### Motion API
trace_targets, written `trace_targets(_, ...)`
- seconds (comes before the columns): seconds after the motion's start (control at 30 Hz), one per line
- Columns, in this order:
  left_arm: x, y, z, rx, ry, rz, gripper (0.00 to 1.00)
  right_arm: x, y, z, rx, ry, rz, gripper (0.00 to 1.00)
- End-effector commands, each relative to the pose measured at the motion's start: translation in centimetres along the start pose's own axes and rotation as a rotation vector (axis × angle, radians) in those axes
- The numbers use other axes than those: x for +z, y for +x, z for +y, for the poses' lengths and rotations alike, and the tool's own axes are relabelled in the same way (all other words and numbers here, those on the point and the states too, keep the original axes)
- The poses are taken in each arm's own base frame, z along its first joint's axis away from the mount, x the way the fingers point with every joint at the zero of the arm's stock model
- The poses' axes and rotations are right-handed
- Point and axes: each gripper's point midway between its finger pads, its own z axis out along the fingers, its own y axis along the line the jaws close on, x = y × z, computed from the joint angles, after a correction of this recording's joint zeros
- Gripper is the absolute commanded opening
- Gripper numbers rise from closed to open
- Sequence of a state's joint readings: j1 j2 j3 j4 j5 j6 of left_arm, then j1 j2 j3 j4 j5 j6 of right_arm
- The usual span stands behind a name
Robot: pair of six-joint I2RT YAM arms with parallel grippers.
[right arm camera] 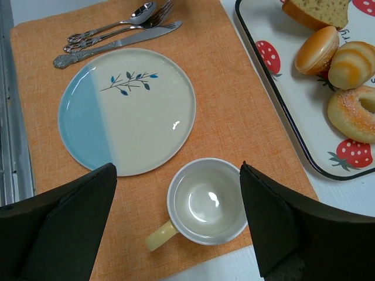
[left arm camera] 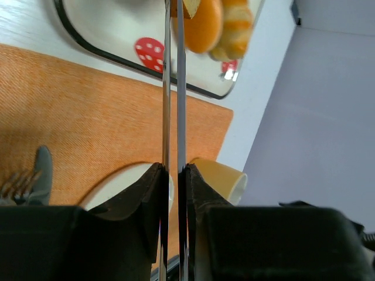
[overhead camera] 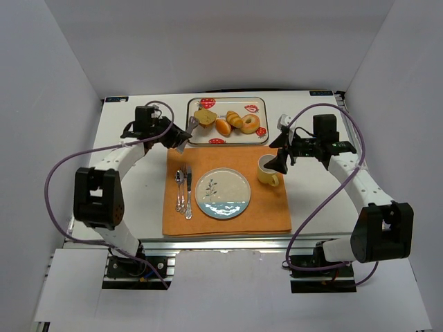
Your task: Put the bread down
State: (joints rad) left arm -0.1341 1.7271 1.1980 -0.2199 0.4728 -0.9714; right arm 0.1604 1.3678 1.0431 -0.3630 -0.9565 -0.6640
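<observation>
Several breads lie on the strawberry-print tray (overhead camera: pixel 239 104): a bread slice (overhead camera: pixel 205 117), a round bun (overhead camera: pixel 223 126), a striped roll (overhead camera: pixel 236 121) and a donut (overhead camera: pixel 250 124). My left gripper (overhead camera: pixel 181 135) is shut on silver tongs (overhead camera: pixel 190 128), whose tips reach the slice's left edge. In the left wrist view the gripper (left arm camera: pixel 172 170) clamps the two tong blades (left arm camera: pixel 177 88), which run up past the bun (left arm camera: pixel 204 23). The tips are cut off at the top. My right gripper (overhead camera: pixel 280 160) is open and empty, hovering over the mug (right arm camera: pixel 208 202). The plate (overhead camera: pixel 222 194) lies on the orange mat.
The orange placemat (overhead camera: pixel 263 207) holds the plate, the yellow mug (overhead camera: pixel 268 170) at its right, and a spoon, fork and knife (overhead camera: pixel 184 190) at its left. The tray lies behind the mat. White walls enclose the table on three sides.
</observation>
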Motion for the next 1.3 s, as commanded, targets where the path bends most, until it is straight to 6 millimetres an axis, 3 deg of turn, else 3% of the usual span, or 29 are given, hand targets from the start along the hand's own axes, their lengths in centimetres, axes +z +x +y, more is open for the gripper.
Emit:
trace_targets(0.0,-5.1,0.5,-4.9,0.1,0.121,-0.046,0.0,-0.6,-1.2,0.5,-0.043,-0.01,-0.038,0.89)
trace_targets(0.1,-6.6,2.2,-4.2,0.098,0.11,-0.019,0.0,-0.6,-1.3,0.4,-0.046,-0.012,-0.04,0.89)
trace_targets(0.27,-10.9,6.1,-3.8,0.095,0.128,0.008,0.0,-0.6,-1.5,0.2,-0.052,-0.014,-0.042,0.89)
trace_targets(0.3,-11.3,7.4,-2.9,0.082,0.121,0.034,0.0,-0.7,-1.7,0.1,-0.057,-0.013,-0.044,0.89)
trace_targets(0.33,-12.7,8.6,-3.3,0.088,0.143,0.035,0.0,-0.6,-1.7,0.1,-0.057,-0.015,-0.045,0.89)
trace_targets(0.53,-15.5,15.5,-1.4,0.024,0.152,0.134,0.0,-0.6,-2.1,-0.2,-0.07,-0.017,-0.044,0.89)
trace_targets(0.67,-17.5,18.0,-0.6,0.017,0.165,0.164,0.0,-0.5,-2.2,-0.4,-0.069,-0.02,-0.046,0.89)
trace_targets(0.93,-17.7,20.6,2.0,0.033,0.095,0.247,0.0,-0.6,-2.6,-0.5,-0.073,-0.024,-0.053,0.89)
trace_targets(1.17,-15.9,21.9,3.1,0.053,0.055,0.297,0.0,-0.7,-2.5,-0.3,-0.071,-0.019,-0.049,0.89)
trace_targets(1.2,-15.8,22.1,3.2,0.061,0.047,0.301,0.01,-0.7,-2.4,-0.2,-0.07,-0.019,-0.049,0.89)
trace_targets(1.27,-15.4,22.2,3.6,0.068,0.029,0.305,0.12,-0.6,-2.3,-0.1,-0.062,-0.021,-0.049,0.9)
